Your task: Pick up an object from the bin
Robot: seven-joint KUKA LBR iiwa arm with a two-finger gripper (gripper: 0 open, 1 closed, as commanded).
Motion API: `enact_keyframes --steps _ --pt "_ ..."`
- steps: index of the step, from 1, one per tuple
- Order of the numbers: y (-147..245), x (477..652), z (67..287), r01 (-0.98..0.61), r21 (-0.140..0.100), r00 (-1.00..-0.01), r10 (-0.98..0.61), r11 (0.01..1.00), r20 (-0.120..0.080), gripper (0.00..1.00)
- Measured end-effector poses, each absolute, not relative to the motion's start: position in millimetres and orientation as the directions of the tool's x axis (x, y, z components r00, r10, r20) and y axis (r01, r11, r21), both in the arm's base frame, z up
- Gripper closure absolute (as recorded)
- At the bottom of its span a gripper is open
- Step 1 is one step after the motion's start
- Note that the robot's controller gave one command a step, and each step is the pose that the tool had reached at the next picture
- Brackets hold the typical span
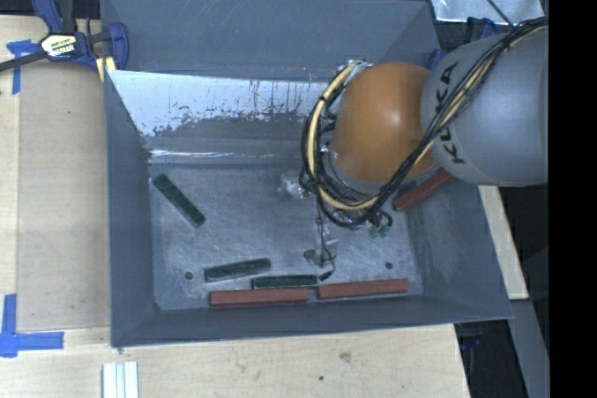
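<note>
From my station I see the arm (494,116) reaching into the grey bin (129,228) from the right, its orange cover (378,121) hanging over the right half of the floor with yellow and black cables (320,135) looped around it. The gripper (323,256) points down below that cover, towards the near side of the bin, and its tip sits at the right end of a short dark green bar (284,281) lying flat and roughly parallel to the near wall. Whether it touches that bar I cannot tell, and I cannot tell either whether the tool is spread or pressed together, since its lower end is too small and dark against the floor. Just left of that bar, and a little farther from the near wall, lies a second dark green bar (236,270), almost end to end with it. Along the near wall two red-brown bars run in a line, the left one (259,296) just beside the green bar and the right one (362,289) just near of the gripper. A third green bar (177,200) lies tilted well apart at the far left of the floor. Another red-brown bar (424,191) pokes out from under the arm at the right wall.
</note>
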State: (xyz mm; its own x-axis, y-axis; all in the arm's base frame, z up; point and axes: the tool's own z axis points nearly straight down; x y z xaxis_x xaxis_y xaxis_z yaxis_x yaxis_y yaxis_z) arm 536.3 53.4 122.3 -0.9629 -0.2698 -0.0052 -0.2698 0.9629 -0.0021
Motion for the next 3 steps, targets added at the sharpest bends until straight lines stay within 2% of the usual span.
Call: enact_keyframes --steps 1,2,3 --pt "121.4 505.3 67.5 -0.417 0.004 -0.909 -0.417 0.909 0.001 0.00" --pt "142.2 536.5 72.9 -0.516 -0.002 -0.857 -0.516 0.857 -0.010 1.00" --pt "142.2 536.5 72.9 -0.516 -0.002 -0.857 -0.516 0.857 -0.010 1.00"
